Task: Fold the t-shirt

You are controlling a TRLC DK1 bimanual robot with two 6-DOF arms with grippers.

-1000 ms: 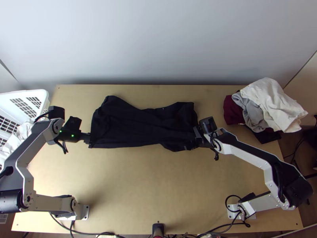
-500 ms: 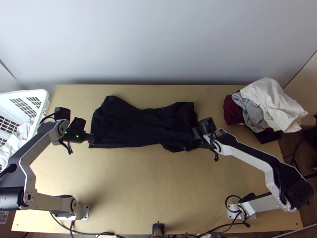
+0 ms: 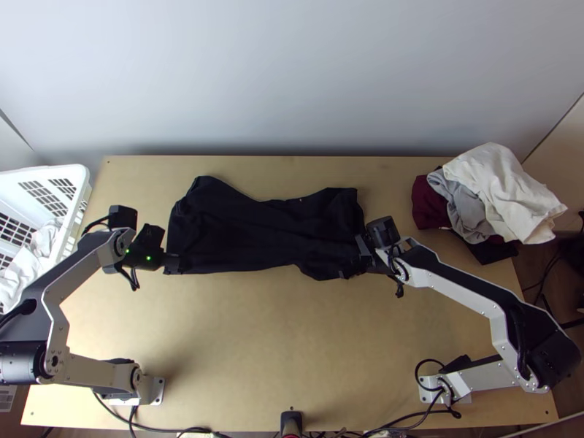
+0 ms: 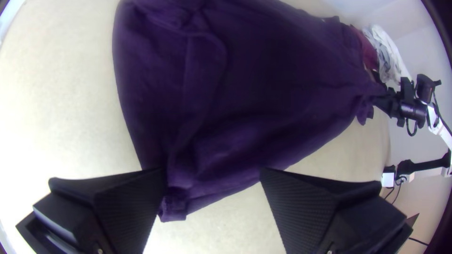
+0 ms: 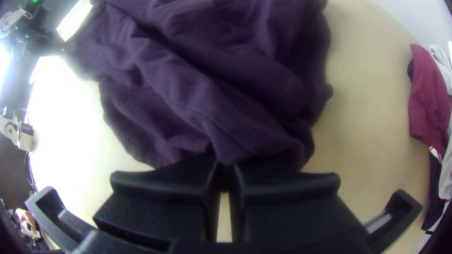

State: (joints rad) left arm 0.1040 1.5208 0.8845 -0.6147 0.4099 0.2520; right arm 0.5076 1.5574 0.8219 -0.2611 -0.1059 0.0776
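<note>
Currently, dark t-shirt [image 3: 241, 233] rumpled on worktop [image 3: 292, 343]; left pincer [image 3: 172, 263] wide at one corner, right pincer [image 3: 355, 263] clamped on another edge

Dark t-shirt [image 4: 273, 89] lies creased; one corner [image 4: 173, 211] — loose — between parted fingers [image 4: 306, 207] of the left gripper [image 3: 175, 263].

A white basket [image 3: 55, 172] holds pale cloth [image 3: 23, 269], while maroon, grey and white cloths [image 3: 504, 191] lie heaped.

T-shirt [image 3: 244, 235] between basket [image 3: 79, 174] and clothes pile [image 3: 498, 191]
</note>
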